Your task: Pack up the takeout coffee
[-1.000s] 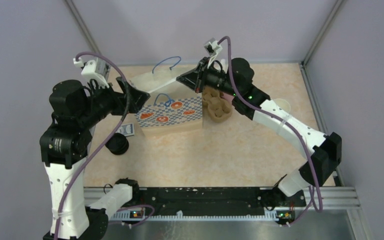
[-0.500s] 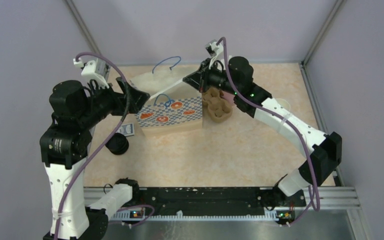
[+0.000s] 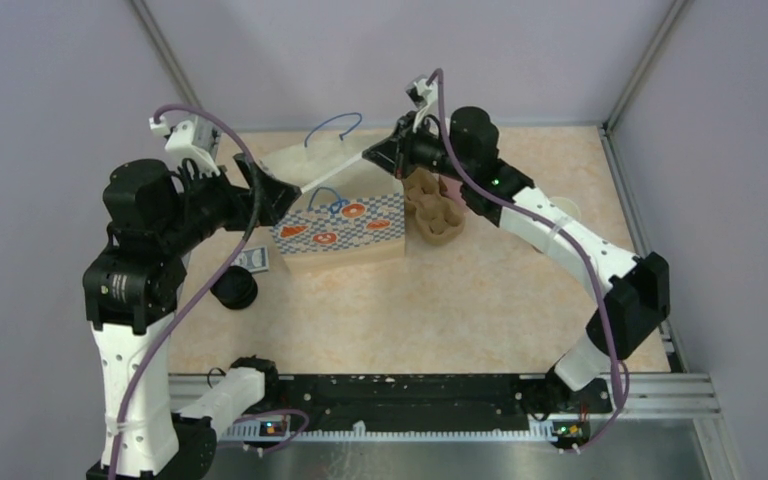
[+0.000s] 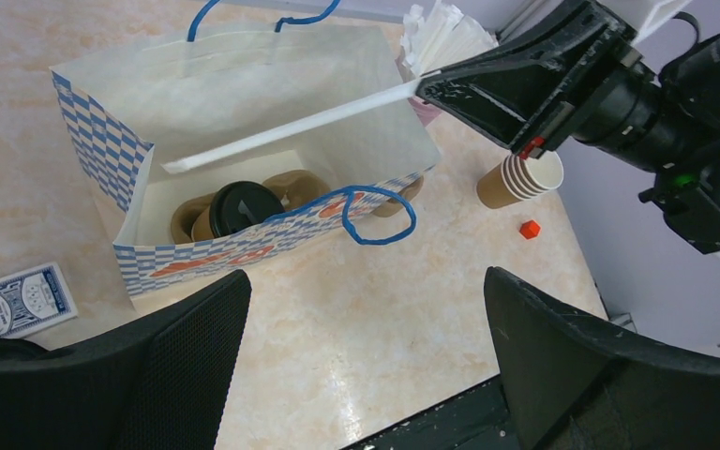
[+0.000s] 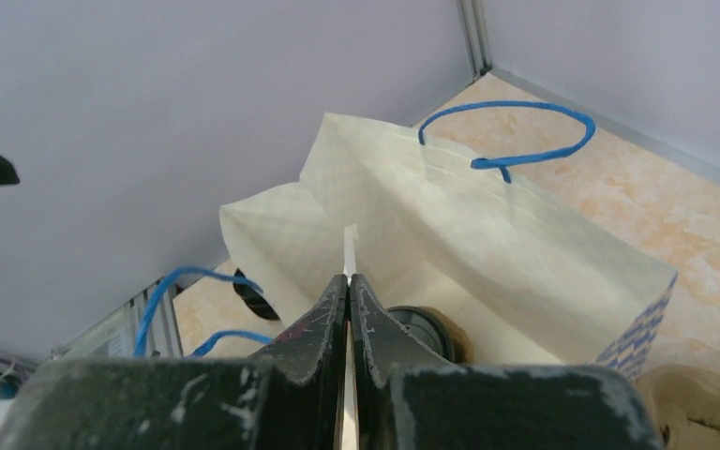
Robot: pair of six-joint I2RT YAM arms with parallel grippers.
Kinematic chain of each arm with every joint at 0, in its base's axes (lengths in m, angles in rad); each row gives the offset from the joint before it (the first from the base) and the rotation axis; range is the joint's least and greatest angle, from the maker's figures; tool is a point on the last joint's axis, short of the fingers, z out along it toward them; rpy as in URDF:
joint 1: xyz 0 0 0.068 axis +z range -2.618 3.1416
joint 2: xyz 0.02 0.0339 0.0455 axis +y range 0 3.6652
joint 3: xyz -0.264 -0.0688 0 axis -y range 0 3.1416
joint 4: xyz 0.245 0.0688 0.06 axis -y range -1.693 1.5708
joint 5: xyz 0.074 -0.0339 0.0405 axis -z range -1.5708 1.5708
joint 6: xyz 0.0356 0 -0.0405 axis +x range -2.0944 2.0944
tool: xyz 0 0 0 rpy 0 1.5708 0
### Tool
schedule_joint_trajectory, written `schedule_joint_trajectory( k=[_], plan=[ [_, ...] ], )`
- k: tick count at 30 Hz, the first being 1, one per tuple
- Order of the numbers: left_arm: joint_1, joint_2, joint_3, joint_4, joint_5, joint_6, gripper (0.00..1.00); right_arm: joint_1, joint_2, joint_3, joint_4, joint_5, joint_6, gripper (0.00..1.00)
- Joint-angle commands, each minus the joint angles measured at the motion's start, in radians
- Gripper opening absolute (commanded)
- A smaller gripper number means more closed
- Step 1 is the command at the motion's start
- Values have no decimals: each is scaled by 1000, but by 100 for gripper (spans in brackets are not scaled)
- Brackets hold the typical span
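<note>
- Takeout coffee (image 4: 241, 206) sits inside the paper bag (image 4: 272, 94), black lid up.
- Right pincer (image 5: 349, 278) is clamped shut on a white straw; the bag mouth gapes.
- Left pincer (image 4: 364, 274) is spread wide, gripping nothing, beside the bag.

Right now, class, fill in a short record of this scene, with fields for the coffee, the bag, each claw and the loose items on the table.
coffee: takeout coffee, black lid on, sitting inside the bag
bag: paper bag, blue check print, blue handles, mouth open
right claw: shut on a white straw that slants across the bag's mouth
left claw: open, holding nothing, looking down at the bag
loose items: stack of lidless cups, red cube, card box
</note>
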Motion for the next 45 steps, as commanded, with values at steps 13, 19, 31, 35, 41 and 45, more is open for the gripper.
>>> schedule_joint_trajectory(
  k=[13, 19, 31, 35, 41, 45],
  plan=[
    [3, 41, 42, -42, -67, 22, 99, 1, 153, 508, -576, 162, 72, 91],
    [3, 76, 105, -44, -63, 28, 99, 1, 84, 633, -913, 233, 114, 92],
    [3, -19, 27, 145, 9, 31, 99, 2, -276, 407, -932, 388, 203, 92],
    [3, -54, -17, 157, 12, 44, 99, 1, -379, 299, -889, 455, 220, 93],
    [3, -83, -47, 142, 7, 54, 99, 2, -503, 139, -788, 471, 290, 92],
    [3, -91, -53, 139, 7, 53, 99, 1, -510, 136, -768, 471, 293, 92]
  ],
)
